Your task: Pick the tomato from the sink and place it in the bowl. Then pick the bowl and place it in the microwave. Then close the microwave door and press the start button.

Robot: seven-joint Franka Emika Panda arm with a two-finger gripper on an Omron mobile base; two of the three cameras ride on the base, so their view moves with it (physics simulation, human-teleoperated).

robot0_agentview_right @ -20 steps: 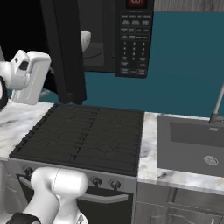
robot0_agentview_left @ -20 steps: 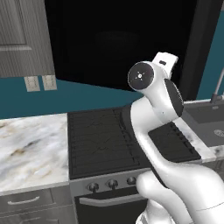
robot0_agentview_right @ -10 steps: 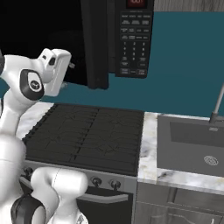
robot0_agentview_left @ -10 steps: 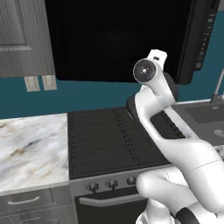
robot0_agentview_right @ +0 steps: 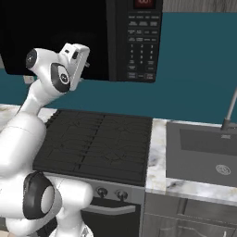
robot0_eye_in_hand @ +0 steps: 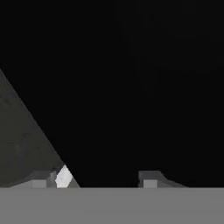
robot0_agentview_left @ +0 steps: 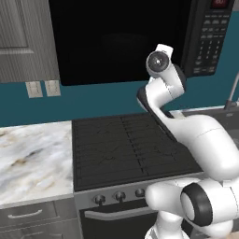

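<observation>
Black microwave door (robot0_agentview_left: pixel 121 39) shut, gripper (robot0_agentview_right: pixel 79 58) against it

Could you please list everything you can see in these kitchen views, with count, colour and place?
microwave: one, black, above the stove, red display at top.
microwave door: one, black, flat against the front.
keypad panel: one, black with white labels, right side of the microwave.
stove: one, black, under the microwave.
sink: one, dark grey, right of the stove.
faucet: one, silver, behind the sink.
counter: one, white-grey marble, left of the stove.
wall outlets: two, white, teal wall.
gripper: one, fingertips dark, facing the door.
</observation>
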